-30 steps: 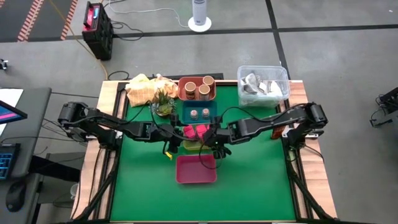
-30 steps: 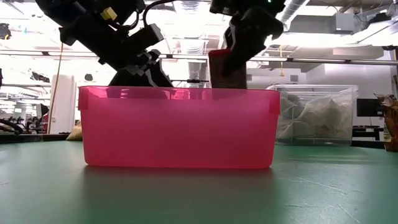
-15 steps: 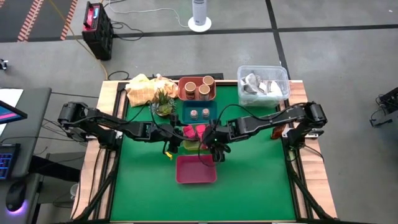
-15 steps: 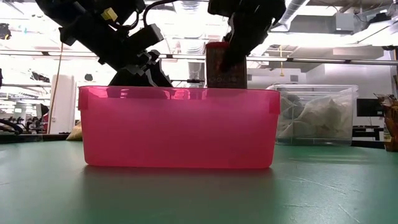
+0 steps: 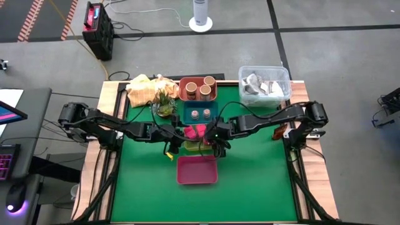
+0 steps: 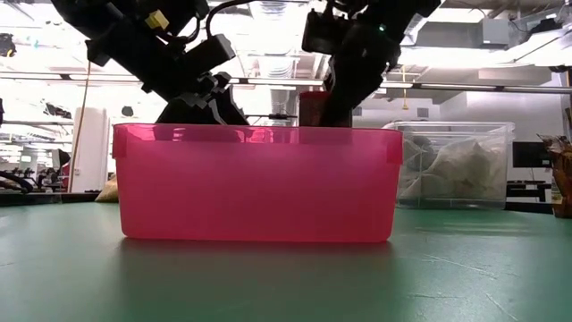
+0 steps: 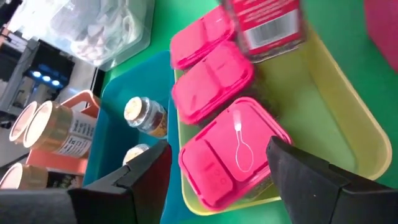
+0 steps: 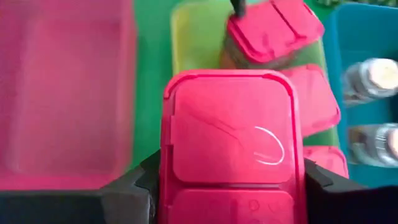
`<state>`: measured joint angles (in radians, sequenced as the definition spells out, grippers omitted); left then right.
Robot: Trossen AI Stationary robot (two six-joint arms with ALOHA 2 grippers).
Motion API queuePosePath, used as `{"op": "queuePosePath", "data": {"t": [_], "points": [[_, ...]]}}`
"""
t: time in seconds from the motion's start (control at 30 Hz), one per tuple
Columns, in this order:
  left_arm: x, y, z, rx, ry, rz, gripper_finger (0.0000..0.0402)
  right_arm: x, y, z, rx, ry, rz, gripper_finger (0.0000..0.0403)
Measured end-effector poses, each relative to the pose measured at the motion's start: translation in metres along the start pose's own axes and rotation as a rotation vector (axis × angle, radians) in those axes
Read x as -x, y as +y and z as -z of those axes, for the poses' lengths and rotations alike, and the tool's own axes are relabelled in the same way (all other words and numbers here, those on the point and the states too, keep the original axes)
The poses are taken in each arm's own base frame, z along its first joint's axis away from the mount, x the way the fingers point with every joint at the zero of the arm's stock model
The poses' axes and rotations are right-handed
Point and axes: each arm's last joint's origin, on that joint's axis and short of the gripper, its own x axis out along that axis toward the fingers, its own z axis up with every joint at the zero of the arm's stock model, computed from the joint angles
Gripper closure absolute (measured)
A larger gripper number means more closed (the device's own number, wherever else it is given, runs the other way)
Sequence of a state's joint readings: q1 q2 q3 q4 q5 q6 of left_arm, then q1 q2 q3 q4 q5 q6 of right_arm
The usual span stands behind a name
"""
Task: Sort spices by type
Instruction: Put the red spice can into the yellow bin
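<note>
High view first: we find four trays lined up along the counter's centre, running from the far edge toward the near edge: an orange tray (image 5: 198,90) with three tan-lidded jars (image 5: 204,90), a blue tray (image 5: 199,114) with two small pale-topped jars (image 5: 200,114), a yellow-green tray (image 7: 336,112) and a pink tray (image 5: 197,170). The right gripper (image 5: 218,140) sits over the yellow-green tray, its jaws closed on a pink-red spice box (image 8: 231,143), held above that tray with its lid facing the wrist camera. We record three more pink-red boxes (image 7: 214,84) lying in the yellow-green tray. The left gripper (image 5: 172,136) waits at that tray's left edge, jaws spread and empty. A clear tub (image 5: 265,84) stands at the counter's far right corner.
</note>
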<state>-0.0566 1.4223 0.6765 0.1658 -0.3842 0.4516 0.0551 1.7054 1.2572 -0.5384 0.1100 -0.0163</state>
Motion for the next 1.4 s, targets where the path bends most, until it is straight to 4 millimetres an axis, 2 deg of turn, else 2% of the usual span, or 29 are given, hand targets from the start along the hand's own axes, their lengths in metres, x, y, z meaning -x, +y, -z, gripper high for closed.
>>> {"op": "queuePosePath", "data": {"t": [0.17, 0.27, 0.5, 0.67, 0.8, 0.9, 1.03, 1.2, 1.4], "points": [[0.000, -0.001, 0.000, -0.031, 0.003, 0.020, 0.0146, -0.001, 0.003, 0.003, 0.131, 0.021, 0.097, 0.0174], [0.000, -0.002, 0.001, -0.035, 0.008, 0.023, 0.0146, -0.006, 0.003, 0.009, 0.153, 0.028, 0.103, 0.0174], [0.000, -0.001, 0.001, -0.048, 0.007, 0.023, 0.0146, -0.020, -0.003, 0.027, -0.043, 0.052, 0.003, 0.0167], [0.000, -0.002, 0.001, -0.060, 0.007, 0.025, 0.0146, -0.021, -0.009, 0.026, -0.101, 0.037, -0.043, 0.0123], [0.000, -0.002, 0.002, -0.062, 0.010, 0.027, 0.0146, -0.021, -0.009, 0.023, -0.103, 0.010, -0.053, 0.0073], [0.000, -0.002, 0.002, -0.079, 0.011, 0.029, 0.0146, -0.017, -0.008, 0.019, -0.100, 0.019, -0.059, 0.0036], [0.004, 0.000, 0.000, -0.107, -0.017, 0.040, 0.0146, -0.001, -0.008, -0.001, -0.101, -0.003, -0.062, 0.0007], [0.011, 0.006, -0.009, -0.112, -0.102, 0.024, 0.0146, 0.013, -0.011, -0.013, -0.075, 0.008, -0.036, 0.0016], [0.012, 0.005, -0.011, -0.102, -0.145, 0.076, 0.0146, 0.018, -0.014, -0.006, -0.084, 0.111, 0.068, 0.0033]]}}
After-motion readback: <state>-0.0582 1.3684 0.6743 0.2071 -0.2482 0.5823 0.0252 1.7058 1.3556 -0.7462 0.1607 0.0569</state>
